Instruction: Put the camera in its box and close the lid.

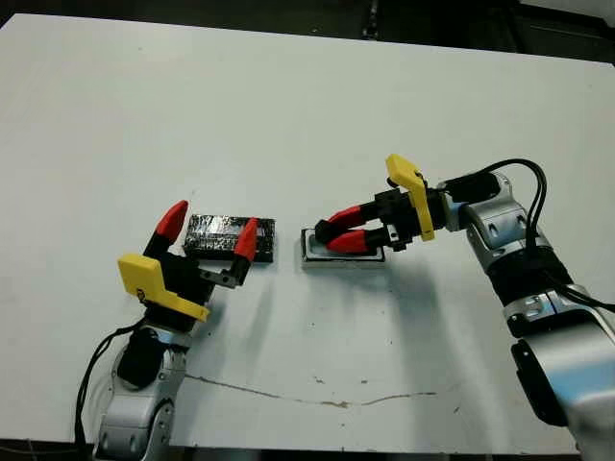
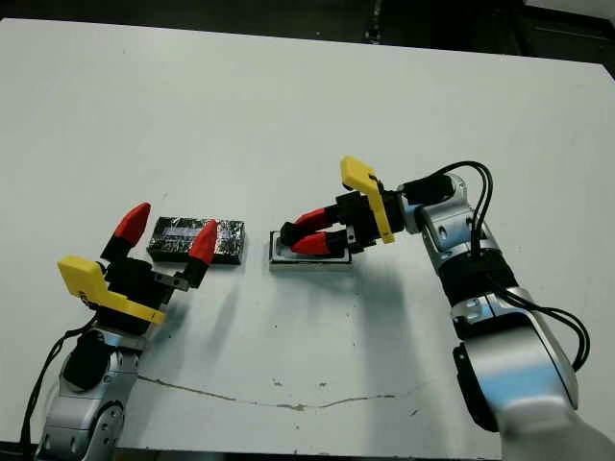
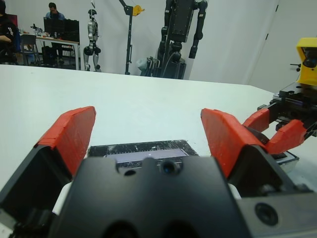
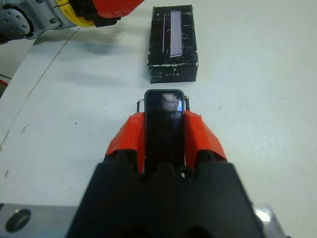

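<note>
1. Far left, the left hand [image 1: 209, 229] is seen hovering over the white desk [image 1: 288, 106], its two red fingers [image 1: 171, 221] spread wide with nothing between them.
2. Just past those fingertips, the lid [image 1: 231, 237] is laid flat on the desk, shiny crinkly side up. The right-side fingertip of the left hand sits over the lid's near edge in the head view, but it's not actually touching.
3. In the left wrist view the lid [image 3: 141, 148] is framed right between the spread fingers, a bit ahead of them.
4. A small gap of bare desk is left between the lid and the box [image 1: 341, 252], so they're near each other but apart.
5. The box is mostly covered by the right hand [image 1: 332, 235], only its silvery rim and a bit of white being seen.
6. The camera [image 4: 164, 126] is pinched between the right hand's red fingers [image 4: 200, 136], held flat, right over the box. Whether it's already seated inside can't be told.
7. Further right, the right arm [image 1: 500, 230] is stretched in from the desk's right side, black cables looped over it.
</note>
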Robot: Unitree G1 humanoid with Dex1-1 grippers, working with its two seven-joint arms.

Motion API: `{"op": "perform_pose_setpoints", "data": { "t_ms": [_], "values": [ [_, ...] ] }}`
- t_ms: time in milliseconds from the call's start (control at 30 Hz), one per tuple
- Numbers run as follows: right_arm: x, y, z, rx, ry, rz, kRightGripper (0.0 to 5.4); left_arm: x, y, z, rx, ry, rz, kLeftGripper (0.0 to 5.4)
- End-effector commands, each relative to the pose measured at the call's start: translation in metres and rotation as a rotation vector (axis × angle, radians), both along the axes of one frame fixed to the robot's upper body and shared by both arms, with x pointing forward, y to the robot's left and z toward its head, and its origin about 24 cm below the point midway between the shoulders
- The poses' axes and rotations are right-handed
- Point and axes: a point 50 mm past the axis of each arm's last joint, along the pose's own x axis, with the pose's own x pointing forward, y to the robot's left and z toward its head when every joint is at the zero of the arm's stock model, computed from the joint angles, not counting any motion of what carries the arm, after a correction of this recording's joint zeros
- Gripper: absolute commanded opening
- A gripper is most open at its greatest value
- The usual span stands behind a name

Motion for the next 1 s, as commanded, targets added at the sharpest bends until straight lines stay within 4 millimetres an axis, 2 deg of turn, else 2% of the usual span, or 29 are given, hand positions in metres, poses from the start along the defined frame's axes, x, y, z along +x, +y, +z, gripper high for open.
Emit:
{"op": "perform_pose_setpoints", "data": {
  "t_ms": [33,200,400,600,700,833,933,1000],
  "values": [
    [-0.002,-0.025,-0.008,-0.151,-0.034,-0.086,2.03,-0.003,0.0,-0.002,0.002,0.008,-0.002,5.4],
    [-0.005,-0.02,-0.003,-0.192,-0.111,-0.008,2.67,-0.003,0.0,-0.003,0.002,0.01,-0.002,5.4],
    [-0.007,-0.021,0.003,-0.153,-0.122,-0.025,3.49,-0.004,0.0,-0.003,-0.001,0.014,-0.001,5.4],
    [-0.009,-0.027,0.017,-0.133,-0.248,-0.017,4.37,-0.004,0.0,-0.004,-0.005,0.018,-0.001,5.4],
    [-0.012,-0.036,0.03,-0.123,-0.305,-0.058,4.8,-0.004,0.001,-0.004,-0.004,0.013,-0.003,5.4],
    [-0.02,-0.053,0.06,-0.051,-0.347,-0.097,5.37,-0.005,0.003,-0.002,-0.002,0.01,-0.002,5.4],
    [-0.026,-0.07,0.071,0.061,-0.312,-0.169,5.39,-0.005,0.009,0.005,0.031,-0.015,0.002,5.4],
    [-0.036,-0.083,0.072,0.173,-0.306,-0.282,5.39,-0.004,0.017,0.014,0.072,-0.06,0.005,5.4]
  ]
}}
